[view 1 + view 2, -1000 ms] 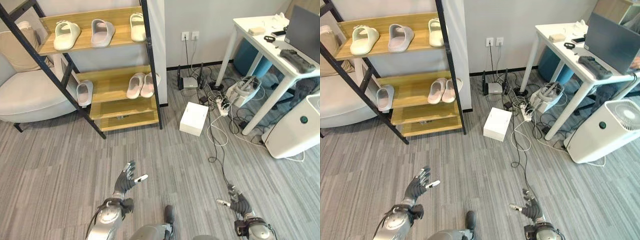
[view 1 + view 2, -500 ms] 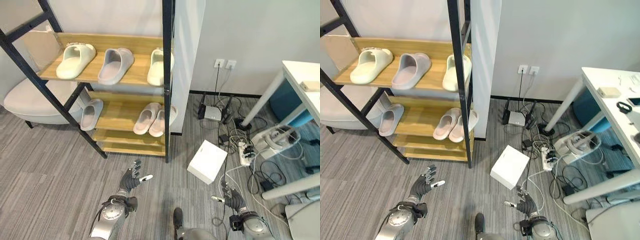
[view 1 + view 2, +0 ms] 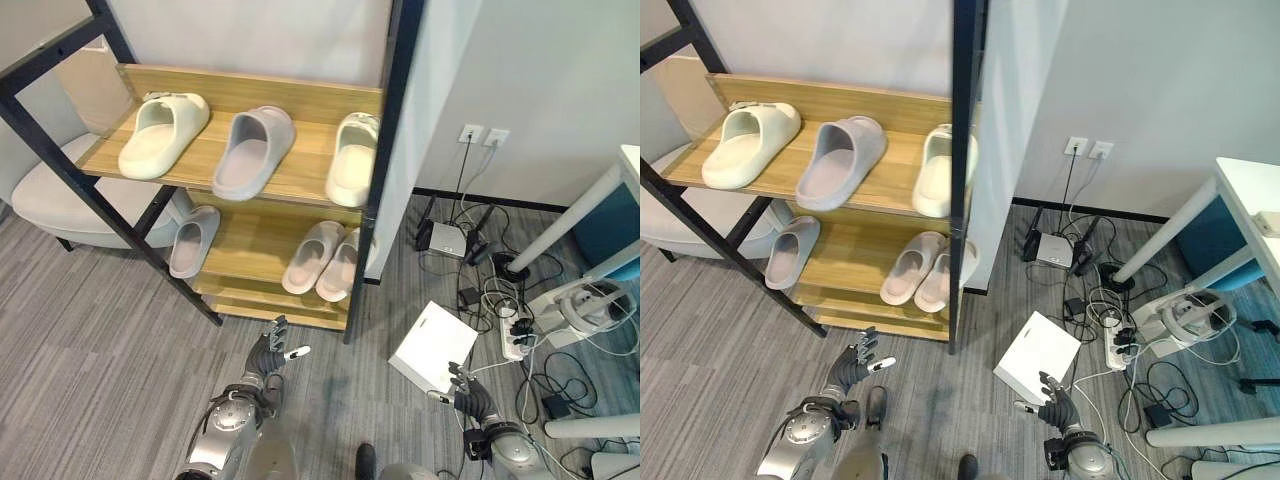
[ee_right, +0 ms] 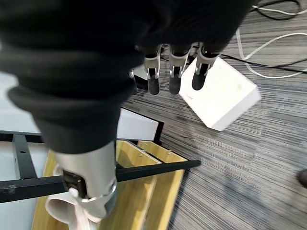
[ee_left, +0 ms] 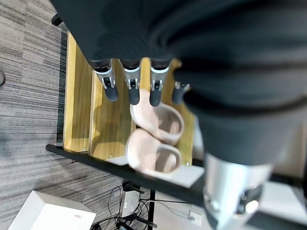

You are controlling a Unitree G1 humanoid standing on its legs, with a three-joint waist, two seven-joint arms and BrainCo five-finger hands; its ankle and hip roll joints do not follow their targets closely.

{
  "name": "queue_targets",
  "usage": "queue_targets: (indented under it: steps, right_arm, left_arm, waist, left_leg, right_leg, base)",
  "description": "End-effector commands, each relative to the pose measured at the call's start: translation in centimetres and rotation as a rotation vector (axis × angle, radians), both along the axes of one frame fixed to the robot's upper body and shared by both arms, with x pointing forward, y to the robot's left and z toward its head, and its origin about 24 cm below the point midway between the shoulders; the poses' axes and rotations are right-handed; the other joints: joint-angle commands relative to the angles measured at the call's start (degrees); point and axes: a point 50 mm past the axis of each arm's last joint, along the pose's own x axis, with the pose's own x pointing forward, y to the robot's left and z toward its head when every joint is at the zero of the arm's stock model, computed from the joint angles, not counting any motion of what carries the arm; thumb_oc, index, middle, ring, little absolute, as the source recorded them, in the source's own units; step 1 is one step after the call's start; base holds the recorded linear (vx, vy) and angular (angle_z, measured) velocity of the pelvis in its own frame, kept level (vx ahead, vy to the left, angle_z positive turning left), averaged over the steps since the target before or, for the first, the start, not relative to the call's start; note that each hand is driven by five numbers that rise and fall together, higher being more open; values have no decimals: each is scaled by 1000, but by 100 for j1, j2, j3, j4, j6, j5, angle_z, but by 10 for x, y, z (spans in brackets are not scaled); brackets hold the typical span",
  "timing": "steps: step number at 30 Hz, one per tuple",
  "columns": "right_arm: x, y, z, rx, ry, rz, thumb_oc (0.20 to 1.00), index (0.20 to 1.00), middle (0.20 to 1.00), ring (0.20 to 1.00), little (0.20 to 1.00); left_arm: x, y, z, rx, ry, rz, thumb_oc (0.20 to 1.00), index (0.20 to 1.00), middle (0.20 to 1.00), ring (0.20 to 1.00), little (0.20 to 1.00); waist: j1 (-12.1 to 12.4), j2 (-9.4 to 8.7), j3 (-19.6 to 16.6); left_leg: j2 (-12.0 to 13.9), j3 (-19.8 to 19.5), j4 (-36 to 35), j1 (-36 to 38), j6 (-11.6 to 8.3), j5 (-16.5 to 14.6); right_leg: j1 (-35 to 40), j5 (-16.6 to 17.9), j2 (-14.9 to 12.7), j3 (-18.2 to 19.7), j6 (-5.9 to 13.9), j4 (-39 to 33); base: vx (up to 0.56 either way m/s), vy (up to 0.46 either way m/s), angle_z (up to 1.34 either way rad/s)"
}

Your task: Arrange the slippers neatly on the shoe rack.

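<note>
The wooden shoe rack (image 3: 300, 178) has black posts. On its top shelf lie a cream slipper (image 3: 163, 133), a grey slipper (image 3: 253, 150) and a second cream slipper (image 3: 353, 172). The middle shelf holds a single grey slipper (image 3: 194, 240) at the left and a pink pair (image 3: 313, 256) side by side at the right, also seen in the left wrist view (image 5: 156, 139). My left hand (image 3: 268, 357) hangs open low in front of the rack, holding nothing. My right hand (image 3: 465, 393) is open above the floor by the white box, also holding nothing.
A white box (image 3: 432, 345) lies on the grey carpet right of the rack. Beyond it are a power strip (image 3: 515, 335), tangled cables and a router (image 3: 445, 238) by the wall. A white table leg (image 3: 570, 220) stands at the right, a beige seat (image 3: 45, 195) behind the rack's left.
The whole picture has shifted: the camera has come closer to the rack, which now looms larger. Both hands stay low and open, holding nothing.
</note>
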Motion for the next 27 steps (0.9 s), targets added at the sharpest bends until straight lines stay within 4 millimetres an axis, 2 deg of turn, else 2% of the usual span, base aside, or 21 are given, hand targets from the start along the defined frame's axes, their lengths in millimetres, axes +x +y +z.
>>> queue_targets:
  steps: [1, 2, 4, 5, 8, 10, 11, 15, 20, 21, 22, 24, 27]
  right_arm:
    - [16, 17, 6, 37, -68, 40, 1000, 1000, 1000, 1000, 1000]
    - [19, 23, 8, 46, -81, 61, 1000, 1000, 1000, 1000, 1000]
    - [25, 32, 8, 59, -91, 82, 1000, 1000, 1000, 1000, 1000]
    - [26, 38, 8, 77, -88, 89, 1000, 1000, 1000, 1000, 1000]
    - [30, 39, 8, 77, -90, 101, 1000, 1000, 1000, 1000, 1000]
    - [32, 39, 8, 75, -93, 99, 1000, 1000, 1000, 1000, 1000]
    - [30, 38, 9, 73, -97, 100, 1000, 1000, 1000, 1000, 1000]
    - [23, 35, 5, 65, -77, 101, 1000, 1000, 1000, 1000, 1000]
    - [19, 31, 5, 57, -69, 108, 1000, 1000, 1000, 1000, 1000]
    - [20, 30, 6, 53, -74, 107, 1000, 1000, 1000, 1000, 1000]
    - [23, 26, 7, 38, -76, 101, 1000, 1000, 1000, 1000, 1000]
    - [24, 21, 7, 26, -75, 98, 1000, 1000, 1000, 1000, 1000]
    - [20, 18, 6, 26, -65, 82, 1000, 1000, 1000, 1000, 1000]
  left_arm:
    - [16, 7, 25, 45, -149, -18, 1000, 1000, 1000, 1000, 1000]
    - [19, 11, 30, 57, -170, -13, 1000, 1000, 1000, 1000, 1000]
    - [22, 13, 31, 67, -174, -20, 1000, 1000, 1000, 1000, 1000]
    - [23, 12, 33, 64, -179, -26, 1000, 1000, 1000, 1000, 1000]
    - [24, 13, 35, 60, -188, -20, 1000, 1000, 1000, 1000, 1000]
    - [24, 13, 35, 55, -187, -12, 1000, 1000, 1000, 1000, 1000]
    - [23, 11, 34, 46, -184, -15, 1000, 1000, 1000, 1000, 1000]
    - [16, 8, 30, 30, -163, -21, 1000, 1000, 1000, 1000, 1000]
    - [13, 4, 29, 22, -155, -43, 1000, 1000, 1000, 1000, 1000]
    - [14, 3, 29, 21, -155, -45, 1000, 1000, 1000, 1000, 1000]
    - [16, 2, 29, 14, -159, -42, 1000, 1000, 1000, 1000, 1000]
    - [14, 1, 29, 1, -157, -42, 1000, 1000, 1000, 1000, 1000]
    - [11, -1, 27, -3, -146, -58, 1000, 1000, 1000, 1000, 1000]
  waist:
    - [32, -76, -323]
    - [77, -85, -300]
    - [137, -48, -261]
    - [120, -25, -230]
    - [156, 8, -182]
    - [190, -10, -132]
    - [181, -39, -131]
    - [203, -49, -242]
    - [191, -58, -159]
    - [198, -62, -112]
    - [225, -70, -38]
    - [224, -56, -63]
    - [162, -3, -166]
  left_leg:
    - [-332, 157, -52, 719, -105, -424]
    - [-388, 294, 56, 790, -15, -569]
    - [-436, 410, 127, 872, 108, -711]
    - [-500, 416, 98, 1000, 150, -745]
    - [-538, 439, 21, 1151, 92, -723]
    - [-551, 421, 104, 1185, 70, -769]
    - [-589, 375, 130, 1227, 59, -794]
    - [-589, 318, 51, 1420, -21, -794]
    - [-597, 231, 506, 1303, -95, -900]
    - [-622, 162, 713, 1183, -126, -890]
    - [-731, -149, 983, 952, -197, -889]
    - [-784, -480, 929, 888, -226, -932]
    - [-640, -480, 476, 1049, -195, -779]
  right_leg:
    - [-382, -509, -327, 19, 225, 702]
    - [-558, -312, -457, -20, 267, 1247]
    - [-969, -230, -543, -178, 281, 2001]
    - [-1212, -290, -341, -92, 196, 2249]
    - [-1298, -584, 208, -151, 147, 1502]
    - [-1140, -623, 287, -312, 127, 1151]
    - [-966, -626, 350, -186, 66, 916]
    - [-490, -519, 445, -134, -65, 243]
    - [-267, -524, 471, -149, -162, 10]
    - [-280, -529, 451, -147, -184, 31]
    - [-341, -502, 429, -119, -211, 54]
    - [-393, -486, 426, -86, -210, 44]
    - [-413, -494, 405, -96, -205, 42]
  base:
    - [474, 638, -49]
    - [190, 306, -56]
    - [206, 316, -54]
    - [171, 177, -25]
    - [123, -16, 17]
    - [84, -125, -1]
    - [113, -164, 10]
    - [95, -165, 19]
    - [-20, -135, 10]
    - [-128, -78, 8]
    - [-156, -63, 10]
    - [-88, -2, 8]
    - [15, 72, -19]
